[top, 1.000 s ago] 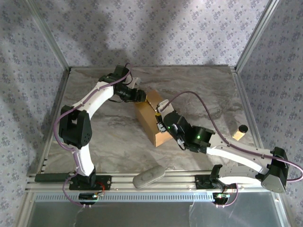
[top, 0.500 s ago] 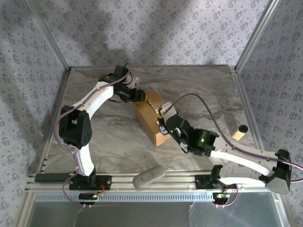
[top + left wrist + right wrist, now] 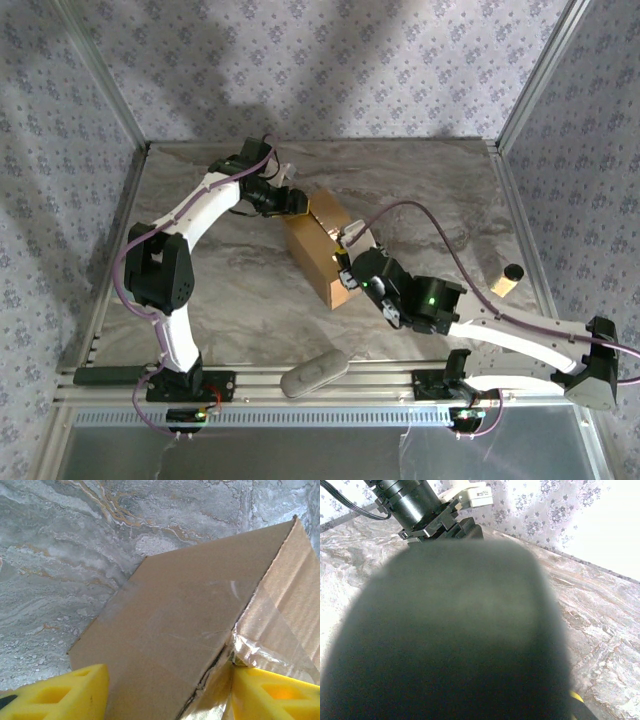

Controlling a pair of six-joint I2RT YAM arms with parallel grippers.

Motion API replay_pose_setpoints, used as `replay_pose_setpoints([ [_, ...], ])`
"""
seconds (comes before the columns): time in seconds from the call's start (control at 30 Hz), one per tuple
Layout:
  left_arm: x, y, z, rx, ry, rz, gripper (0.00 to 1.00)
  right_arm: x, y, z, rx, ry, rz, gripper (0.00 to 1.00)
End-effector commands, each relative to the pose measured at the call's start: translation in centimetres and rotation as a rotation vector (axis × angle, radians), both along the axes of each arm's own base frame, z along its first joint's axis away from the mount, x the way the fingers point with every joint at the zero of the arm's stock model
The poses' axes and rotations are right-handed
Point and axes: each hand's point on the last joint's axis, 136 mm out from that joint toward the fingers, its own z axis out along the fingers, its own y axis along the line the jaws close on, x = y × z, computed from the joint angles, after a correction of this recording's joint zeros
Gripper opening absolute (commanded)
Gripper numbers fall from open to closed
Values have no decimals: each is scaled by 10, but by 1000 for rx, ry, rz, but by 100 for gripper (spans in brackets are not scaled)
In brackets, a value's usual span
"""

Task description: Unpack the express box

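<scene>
1. Express box (image 3: 312,258) mid-tabletop (image 3: 430,190), set at an angle, clear tape on one corner (image 3: 260,630); contents hidden.
2. L claw (image 3: 297,203) at box's far end, yellow fingers (image 3: 55,692) either side of a corner, seemingly pinching the cardboard.
3. R claw (image 3: 347,268) at box's near end, pressed together; can't tell if anything's held, wrist cam blurred dark.
4. Grey oblong item (image 3: 315,372) by front rail, tan cylinder w/ black top (image 3: 508,278) at right, both apart from box.
</scene>
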Motion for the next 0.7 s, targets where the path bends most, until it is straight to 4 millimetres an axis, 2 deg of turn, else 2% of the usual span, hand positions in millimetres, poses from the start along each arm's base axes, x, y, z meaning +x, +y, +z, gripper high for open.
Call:
replay_pose_setpoints([
  [0.0,24,72,-53,294,33,240,62,-16,-4,-2,-1,40,31,0],
  [0.23,28,72,-51,289,17,244,61,-19,-8,-8,-10,51,32,0],
  [0.67,33,71,-34,279,-83,222,61,-25,-9,-10,0,66,66,0],
])
